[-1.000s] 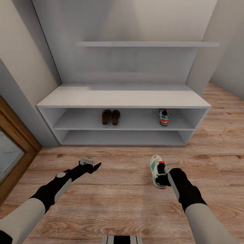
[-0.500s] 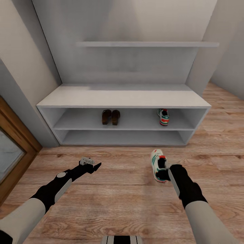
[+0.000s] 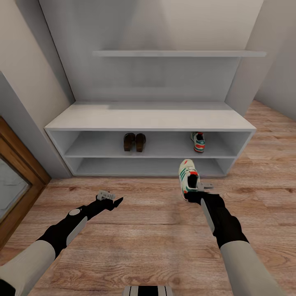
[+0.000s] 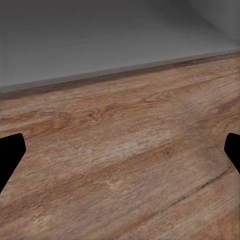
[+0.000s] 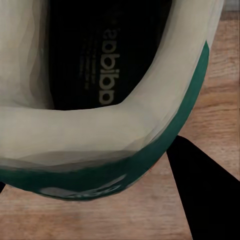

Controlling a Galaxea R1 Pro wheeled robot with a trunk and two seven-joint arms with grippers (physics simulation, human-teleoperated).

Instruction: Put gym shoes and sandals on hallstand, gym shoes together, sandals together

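Note:
One gym shoe [image 3: 188,177], white with green stripes, hangs above the corridor floor [image 3: 148,230] in front of the hallstand [image 3: 148,119]. My right gripper [image 3: 196,190] is shut on its heel. In the right wrist view the shoe's heel collar [image 5: 100,135] is very close, with one dark finger [image 5: 205,190] beside it. The other gym shoe [image 3: 198,142] stands at the right of the hallstand's upper shelf bay. Both brown sandals [image 3: 134,142] stand side by side near the middle of that bay. My left gripper [image 3: 111,199] hovers low over the floor, open and empty, its fingertips [image 4: 9,155] spread wide.
A long floating wall shelf [image 3: 176,53] hangs above the hallstand. A wooden door frame [image 3: 18,172] stands at the left, and grey walls close in on both sides. The lower shelf bay [image 3: 144,167] holds nothing.
My right arm has lifted the gym shoe off the floor and carried it forward toward the hallstand. The left arm has stayed still.

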